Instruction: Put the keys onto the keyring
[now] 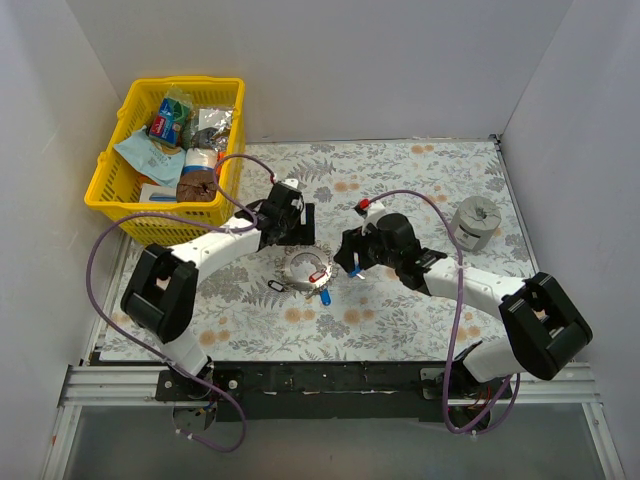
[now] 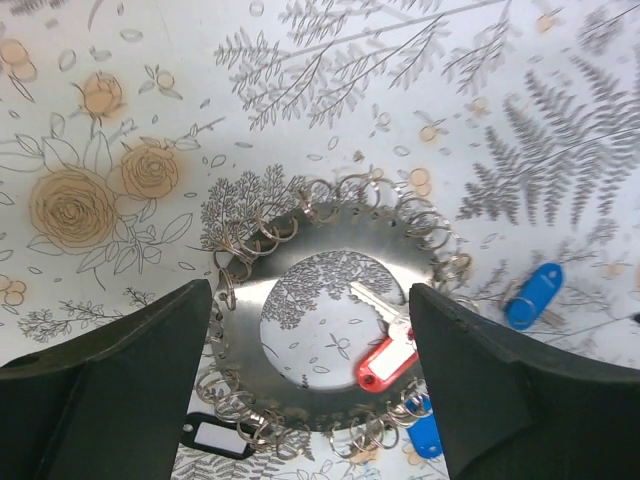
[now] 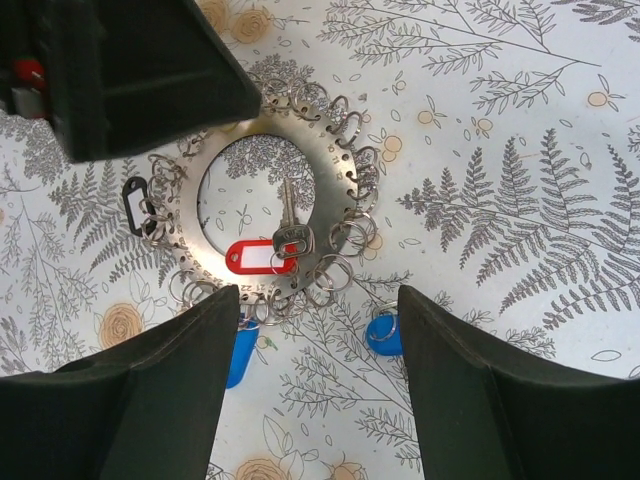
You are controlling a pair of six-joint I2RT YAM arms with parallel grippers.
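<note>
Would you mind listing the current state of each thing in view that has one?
keyring: lying flat on the table.
left end effector: open, over the keyring.
right end effector: open, empty.
red key: lying across the keyring; attachment unclear.
blue key by the rim: attachment unclear.
other blue key: loose on the table, off the keyring.
yellow basket: filled with packets.

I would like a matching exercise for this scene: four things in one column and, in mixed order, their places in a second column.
Things:
1. red key
2. black tag
3. grey cylinder
4. yellow basket

Places:
A. far left, beside the wall
B. on the keyring, blade over its hole
C. far right, standing alone
D. at the keyring's outer edge

Pairs: 1-B; 2-D; 3-C; 4-A
</note>
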